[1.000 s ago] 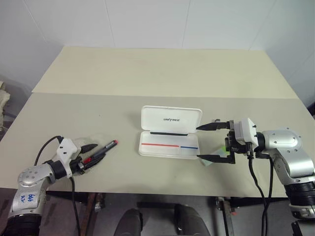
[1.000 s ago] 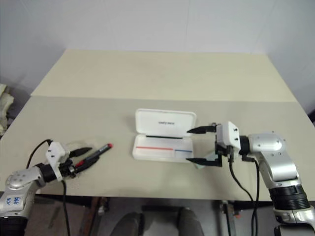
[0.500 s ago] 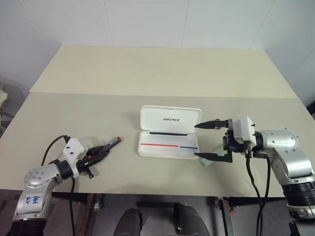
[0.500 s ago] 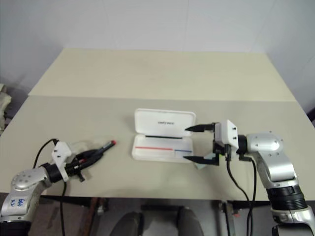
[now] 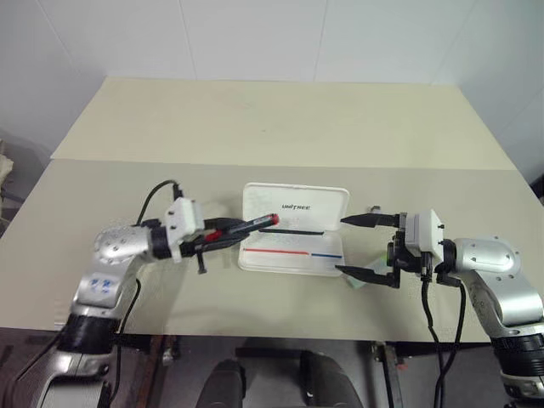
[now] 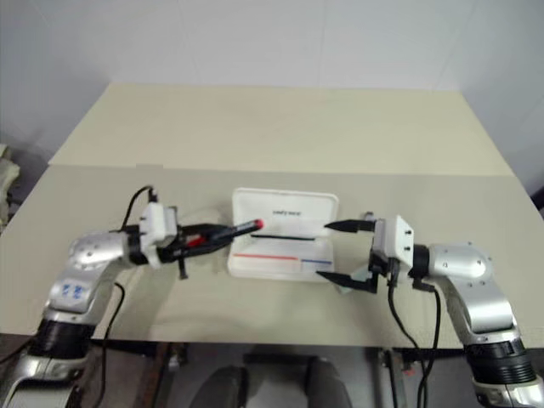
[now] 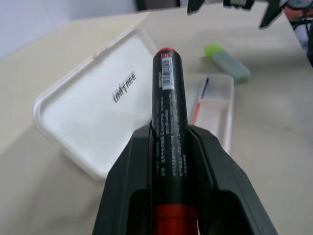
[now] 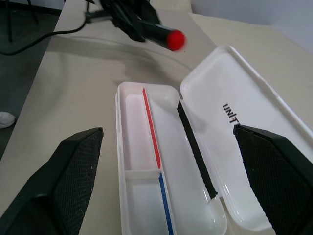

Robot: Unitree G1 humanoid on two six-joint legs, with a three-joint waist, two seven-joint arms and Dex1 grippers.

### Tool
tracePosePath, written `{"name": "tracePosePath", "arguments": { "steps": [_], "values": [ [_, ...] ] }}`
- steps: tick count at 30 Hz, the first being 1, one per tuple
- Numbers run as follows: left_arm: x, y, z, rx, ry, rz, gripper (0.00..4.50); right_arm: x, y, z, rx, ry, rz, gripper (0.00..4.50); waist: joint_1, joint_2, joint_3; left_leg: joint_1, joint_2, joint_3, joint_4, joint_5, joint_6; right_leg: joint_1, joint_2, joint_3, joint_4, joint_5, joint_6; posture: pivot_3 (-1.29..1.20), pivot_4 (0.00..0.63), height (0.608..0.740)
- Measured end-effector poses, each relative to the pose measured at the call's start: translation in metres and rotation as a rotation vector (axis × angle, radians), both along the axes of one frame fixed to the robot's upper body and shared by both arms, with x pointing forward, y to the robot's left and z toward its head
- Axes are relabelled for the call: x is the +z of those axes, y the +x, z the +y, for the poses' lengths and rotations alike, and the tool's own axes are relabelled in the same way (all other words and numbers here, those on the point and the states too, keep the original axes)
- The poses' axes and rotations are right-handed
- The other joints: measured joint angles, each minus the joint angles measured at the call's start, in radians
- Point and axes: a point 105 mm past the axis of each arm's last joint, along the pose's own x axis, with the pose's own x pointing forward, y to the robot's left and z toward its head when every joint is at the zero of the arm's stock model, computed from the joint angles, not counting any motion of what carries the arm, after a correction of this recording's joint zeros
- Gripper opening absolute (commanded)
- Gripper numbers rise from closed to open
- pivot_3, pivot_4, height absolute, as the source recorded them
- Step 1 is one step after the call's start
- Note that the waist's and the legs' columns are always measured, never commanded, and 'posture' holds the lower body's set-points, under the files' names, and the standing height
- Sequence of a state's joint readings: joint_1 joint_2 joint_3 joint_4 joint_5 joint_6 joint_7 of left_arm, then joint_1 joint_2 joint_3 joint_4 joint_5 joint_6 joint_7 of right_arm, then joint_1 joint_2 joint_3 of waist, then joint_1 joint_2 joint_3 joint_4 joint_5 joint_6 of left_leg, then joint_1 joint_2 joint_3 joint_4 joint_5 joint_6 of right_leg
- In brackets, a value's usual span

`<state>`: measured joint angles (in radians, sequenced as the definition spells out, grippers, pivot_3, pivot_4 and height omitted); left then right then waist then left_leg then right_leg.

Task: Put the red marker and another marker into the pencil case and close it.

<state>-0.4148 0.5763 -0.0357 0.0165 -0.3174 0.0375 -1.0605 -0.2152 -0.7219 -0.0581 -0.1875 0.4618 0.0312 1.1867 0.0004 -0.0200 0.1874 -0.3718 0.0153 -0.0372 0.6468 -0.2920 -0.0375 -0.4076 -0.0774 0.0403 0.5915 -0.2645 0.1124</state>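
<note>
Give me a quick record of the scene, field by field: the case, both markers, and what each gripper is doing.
pencil case: open on the table, lid back, tray holds no marker
red marker: clamped in the left gripper, lifted, red end over the case's left edge
green highlighter: lying on the table beside the case, on the right gripper's side
right gripper: open, holding nothing, beside the case's right end
task state: no marker in the case yet

In the left wrist view the left gripper's fingers (image 7: 132, 181) cover the sides of the red marker (image 7: 166, 103), whose rear end runs off the edge at 6 o'clock; the highlighter (image 5: 364, 281), at 4 o'clock of the case (image 5: 293, 228) in the eye views, lies mostly behind the right gripper's (image 5: 361, 246) lower finger; the right wrist view cuts the lid's lettering (image 8: 231, 113) short.
</note>
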Motion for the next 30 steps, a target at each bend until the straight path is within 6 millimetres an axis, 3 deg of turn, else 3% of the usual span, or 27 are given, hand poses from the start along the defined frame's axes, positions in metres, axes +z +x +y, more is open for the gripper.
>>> {"name": "tracePosePath", "arguments": {
  "steps": [7,16,27,30],
  "values": [
    [-0.023,0.024,-0.041,-0.133,0.083,0.023,0.68,0.001,-0.014,-0.007,-0.108,0.024,-0.015,4.50,0.000,-0.002,0.001,-0.001,0.000,0.000,0.000,0.000,0.000,-0.001,0.000,0.001,0.000,0.004,0.009,0.00,0.150,0.740],
    [-0.039,0.036,-0.061,-0.194,0.114,0.033,0.68,0.006,-0.025,-0.013,-0.227,0.041,-0.037,4.50,-0.001,-0.003,0.001,-0.001,0.000,0.001,0.000,-0.001,0.001,-0.001,0.001,0.001,0.000,0.005,0.012,0.00,0.150,0.740],
    [-0.041,0.038,-0.072,-0.219,0.121,0.029,4.35,0.004,-0.030,-0.013,-0.268,0.054,-0.027,4.50,0.001,-0.003,0.002,-0.002,0.000,0.000,0.000,-0.001,0.001,-0.001,0.001,0.001,-0.001,0.005,0.013,0.00,0.150,0.740],
    [-0.041,0.035,-0.072,-0.223,0.111,0.034,4.46,0.004,-0.030,-0.012,-0.266,0.056,-0.027,4.50,0.000,-0.003,0.002,-0.002,0.000,0.000,0.000,-0.001,0.001,-0.001,0.001,0.001,-0.001,0.005,0.013,0.00,0.150,0.740]
  ]
}}
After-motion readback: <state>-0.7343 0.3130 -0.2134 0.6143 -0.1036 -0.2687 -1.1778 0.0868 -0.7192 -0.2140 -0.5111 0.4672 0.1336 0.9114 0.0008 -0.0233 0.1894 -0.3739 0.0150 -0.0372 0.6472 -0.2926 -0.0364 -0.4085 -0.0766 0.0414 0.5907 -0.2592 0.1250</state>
